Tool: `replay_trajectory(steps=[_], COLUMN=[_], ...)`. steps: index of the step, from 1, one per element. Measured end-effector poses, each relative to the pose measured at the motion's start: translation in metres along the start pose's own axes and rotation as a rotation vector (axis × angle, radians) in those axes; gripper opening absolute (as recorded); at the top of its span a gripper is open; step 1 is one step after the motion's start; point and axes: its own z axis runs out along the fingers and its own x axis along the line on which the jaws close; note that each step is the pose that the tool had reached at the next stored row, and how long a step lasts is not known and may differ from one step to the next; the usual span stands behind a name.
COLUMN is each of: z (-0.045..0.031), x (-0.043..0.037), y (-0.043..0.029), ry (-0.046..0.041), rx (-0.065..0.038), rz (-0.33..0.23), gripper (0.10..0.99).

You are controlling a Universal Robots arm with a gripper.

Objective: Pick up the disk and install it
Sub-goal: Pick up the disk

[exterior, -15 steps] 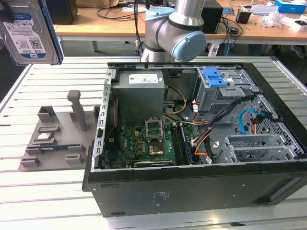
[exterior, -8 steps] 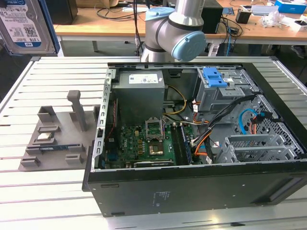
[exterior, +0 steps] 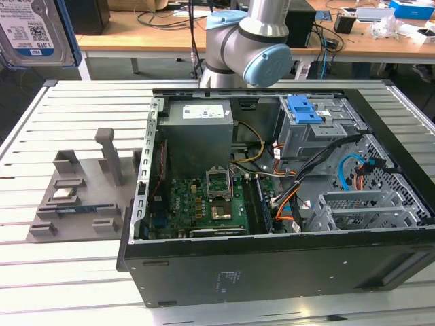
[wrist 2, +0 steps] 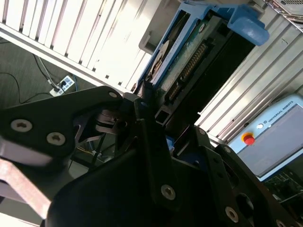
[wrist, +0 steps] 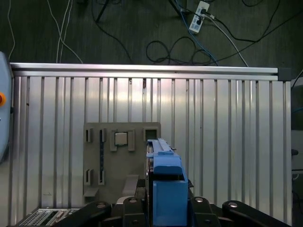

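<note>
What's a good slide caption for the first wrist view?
Disk, gripped edge-on in its blue caddy, over the grey fixture on the slatted table.

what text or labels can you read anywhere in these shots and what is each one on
No text can be quoted with confidence. Print stands on these:
disk, exterior view: white-and-blue label with barcodes, cut off by the frame, too blurred.
power supply: white sticker on top, too small.
case: faint markings on the near wall, too small.
pendant, second wrist view: tilted line of print, too small to trust.
</note>
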Motion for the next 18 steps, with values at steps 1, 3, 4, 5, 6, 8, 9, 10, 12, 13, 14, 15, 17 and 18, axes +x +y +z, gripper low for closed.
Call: replay_trajectory(steps=[1,3,4,5,6,8,9,10,12,13,14,15,17,18], z=[-0.0001,-0.0003,-0.0002,-0.0003,-0.0003,-0.0005,-0.0006,-0.0006,-0.0009,-0.001,-0.0011,-0.0012,-0.0015,-0.0016], x=[0.0,0.0,0.0,0.0,0.0,0.0001,0.0001,0.0001,0.0002,0.0002,0.0003,0.0002,0.0003,0.0004], y=[0.0,0.0,-0.0001,-0.0006,-0.0015,-0.005,-0.0073,-0.0091,-0.0139,-0.016,-0.0186,-0.0208,-0.0268,-0.0294], ry=[0.0001,0.0,0.0,0.0001,0.0001,0.0,0.0,0.0,0.0002,0.0002,0.0002,0.0001,0.0001,0.0002], rx=[0.0,0.0,0.0,0.0,0.0,0.0,0.0,0.0,0.0,0.0,0.0,0.0,0.0,0.0], rz=[0.0,0.0,0.0,0.0,0.0,0.0,0.0,0.0,0.0,0.0,0.0,0.0,0.0,0.0], gripper=[0.365,0.365,0.365,0.365,0.365,0.365,0.365,0.365,0.365,0.365,0.365,0.365,0.365,0.365])
